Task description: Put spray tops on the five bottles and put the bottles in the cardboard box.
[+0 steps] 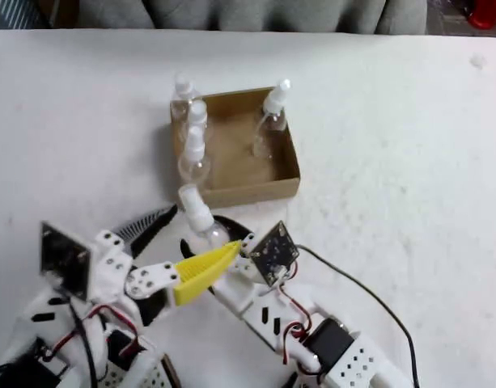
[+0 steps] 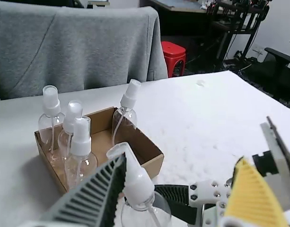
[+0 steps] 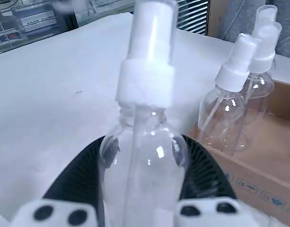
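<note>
White tabletop (image 1: 409,129) carries the cardboard box (image 1: 248,192) at frame centre with four capped bottles (image 1: 193,160) standing inside, and just below it you see the fifth bottle (image 1: 207,232) upright, right jaws clamped on its body, left jaws apart astride its spray top (image 1: 192,202).

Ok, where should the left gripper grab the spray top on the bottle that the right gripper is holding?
Take the spray top by its wide collar, just above the bottle neck, probably coming in level from the side. The collar is a short upright cylinder, broader than the nozzle, and sits clear of the right gripper, whose jaws hug the round body.
</note>
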